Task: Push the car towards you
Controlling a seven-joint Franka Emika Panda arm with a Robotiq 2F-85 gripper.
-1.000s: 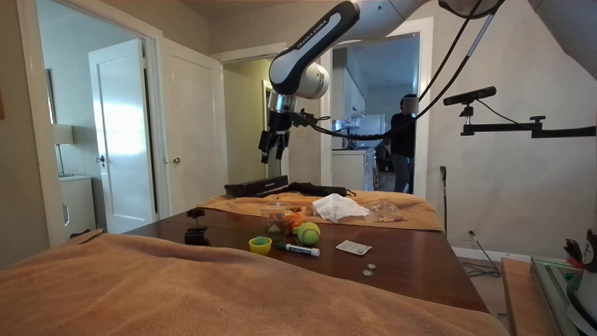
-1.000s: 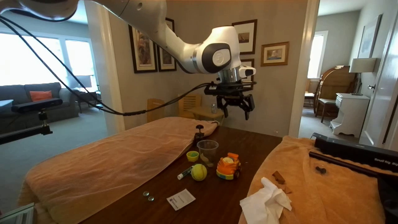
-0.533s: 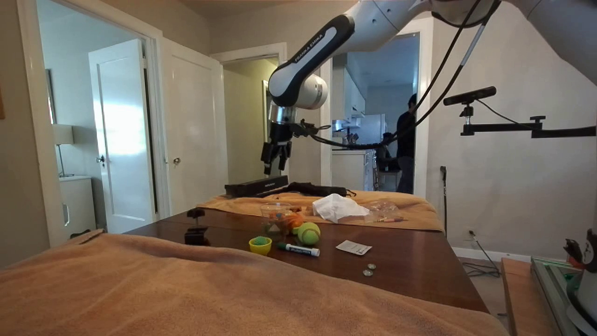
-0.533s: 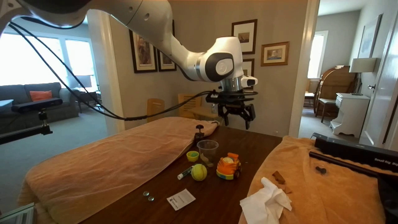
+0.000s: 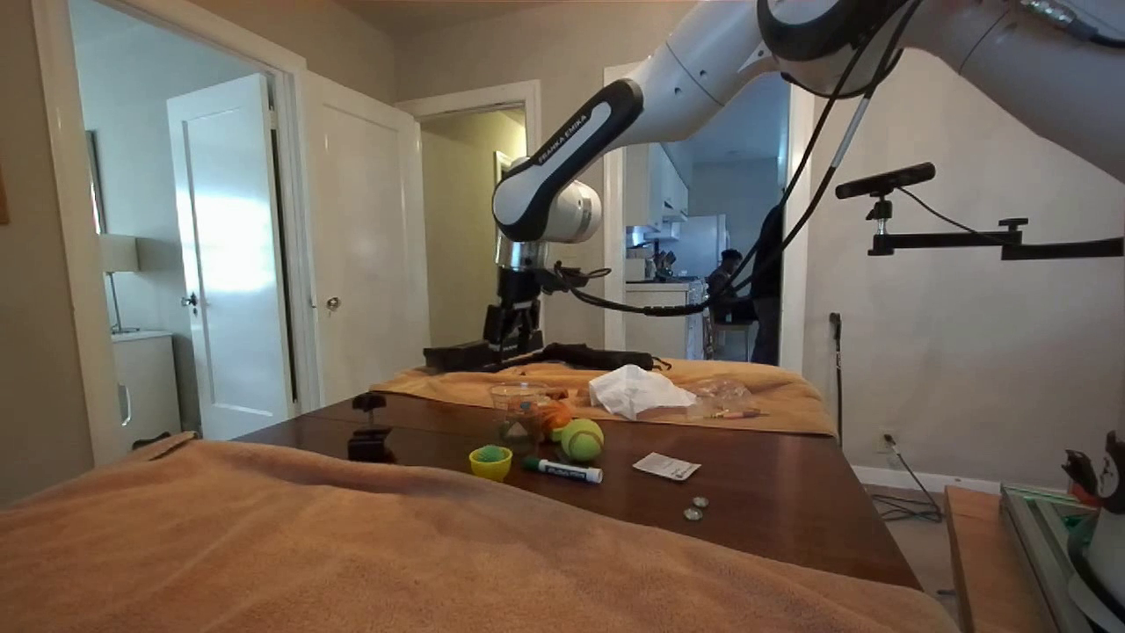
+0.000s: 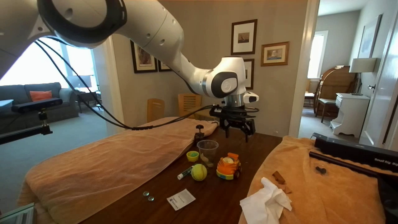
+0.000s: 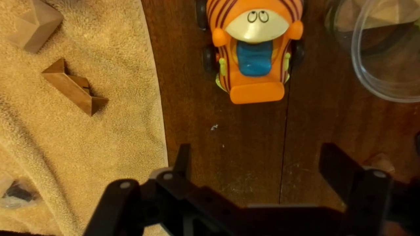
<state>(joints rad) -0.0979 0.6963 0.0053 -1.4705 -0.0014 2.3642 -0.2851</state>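
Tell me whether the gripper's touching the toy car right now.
Apart. The wrist view shows it: a stretch of dark tabletop lies in sight between the toy car and the open gripper.

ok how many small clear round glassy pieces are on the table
2. One small clear round glassy piece lies nearer the long peach towel; its twin lies nearer the white rectangular printed card. Others may be hidden.

A grey upholstered sofa (image 6: 67, 105) with a rectangular coral cushion (image 6: 41, 95), a curved-top brown wooden desk (image 6: 339, 78), a rectangular gold-framed picture (image 6: 275, 53) and white kitchen cabinets (image 5: 671, 186) seen through a white-framed doorway (image 5: 797, 299) show this to be a home.
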